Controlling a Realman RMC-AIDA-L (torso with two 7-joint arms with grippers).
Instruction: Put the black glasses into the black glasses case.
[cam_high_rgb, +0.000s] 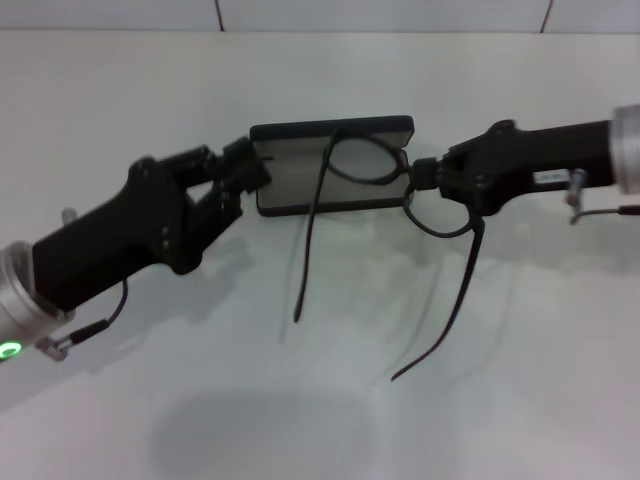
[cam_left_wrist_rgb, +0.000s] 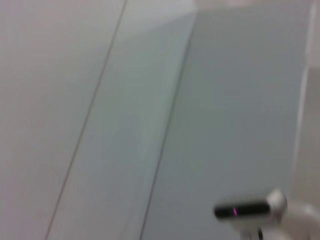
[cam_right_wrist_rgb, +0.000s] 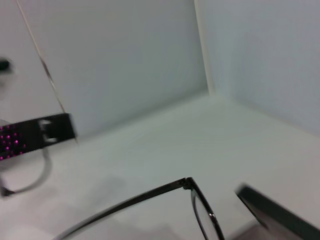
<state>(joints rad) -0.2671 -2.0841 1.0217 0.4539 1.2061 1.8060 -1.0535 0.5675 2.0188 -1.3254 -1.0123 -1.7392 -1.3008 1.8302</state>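
1. Black glasses case (cam_high_rgb: 330, 166) lies open on the white table (cam_high_rgb: 300, 400), far-centre in head view; pale grey inside faces up, dark lid edge along its far side.
2. Left gripper (cam_high_rgb: 252, 165) comes in from the robot's left, high over the table. Its fingers appear at the case's left end in head view, but whether they grip it, and how, is hard to make out.
3. Right gripper (cam_high_rgb: 410, 185) reaches in from the robot's right, tip just at the case's right end. It's clamped on the black glasses (cam_high_rgb: 362, 160) near the bridge/frame, betw. the two lenses.
4. Glasses pos.: one lens sits over the case's right half, above the grey lining; other lens hangs outside the case, just off its right-near corner, below the gripper tip.
5. Both temple arms are unfolded and trail toward the robot: one crosses the case and runs down off its near edge, the other sweeps down past the right gripper to the table. Can't tell if the tips touch the table.
6. Right wrist view: thin frame corner of the glasses (cam_right_wrist_rgb: 192, 187) in the foreground, dark case edge (cam_right_wrist_rgb: 272, 210) beside it, white table and wall behind.
7. Left wrist view: pale wall panels and a small white device, nothing of the task items.
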